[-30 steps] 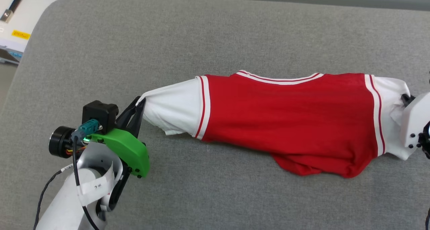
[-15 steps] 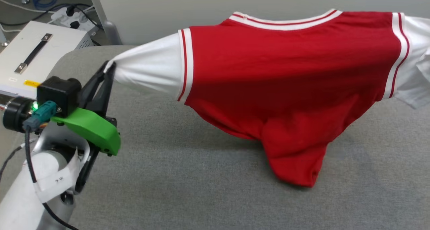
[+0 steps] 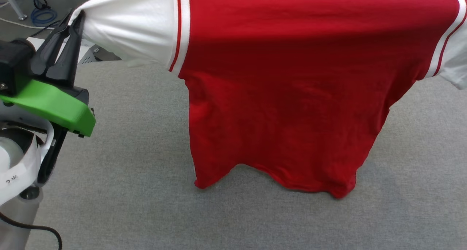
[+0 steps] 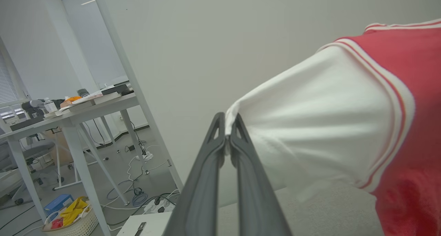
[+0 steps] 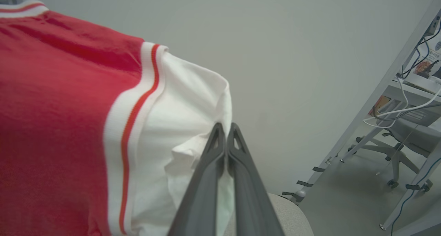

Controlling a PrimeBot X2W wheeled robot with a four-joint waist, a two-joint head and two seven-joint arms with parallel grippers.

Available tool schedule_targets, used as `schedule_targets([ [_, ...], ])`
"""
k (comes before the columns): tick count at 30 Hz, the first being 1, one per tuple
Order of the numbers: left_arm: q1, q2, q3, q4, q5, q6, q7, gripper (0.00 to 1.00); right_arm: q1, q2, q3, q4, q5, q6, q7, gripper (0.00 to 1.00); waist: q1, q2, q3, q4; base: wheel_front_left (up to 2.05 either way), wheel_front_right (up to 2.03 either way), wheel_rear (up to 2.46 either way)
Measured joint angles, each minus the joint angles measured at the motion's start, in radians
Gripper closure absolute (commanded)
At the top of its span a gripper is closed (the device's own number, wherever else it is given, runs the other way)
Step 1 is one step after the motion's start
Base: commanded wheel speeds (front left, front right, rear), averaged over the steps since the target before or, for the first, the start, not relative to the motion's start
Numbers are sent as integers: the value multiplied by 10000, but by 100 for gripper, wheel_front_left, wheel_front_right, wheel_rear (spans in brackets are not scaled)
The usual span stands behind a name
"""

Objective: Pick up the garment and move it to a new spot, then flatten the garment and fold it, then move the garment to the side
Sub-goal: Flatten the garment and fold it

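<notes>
Grey cushion [image 3: 127, 206] below garment [image 3: 284, 96], now aloft

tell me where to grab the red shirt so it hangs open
The garment is best pinched at the cuff edge of each white sleeve, left sleeve from the left, right sleeve from the right: pulled apart, its red body hangs flat.
</notes>
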Motion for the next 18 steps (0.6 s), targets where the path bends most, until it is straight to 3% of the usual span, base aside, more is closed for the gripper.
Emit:
schedule_targets([
  [9,-1011,763,196,347,-201,-711,253,100,-1443,-412,345,12,13,4,-8,100,0,0,898,-74,0,0,0],
  [14,-2361,1388,249,917,-385,-1400,385,100,-3311,-677,696,535,-52,4,-284,100,0,0,1789,-137,0,0,0],
  [18,-4064,1655,73,1662,-408,-1697,238,100,-5115,-729,1147,1492,-316,10,-731,100,0,0,2628,-184,0,0,0],
])
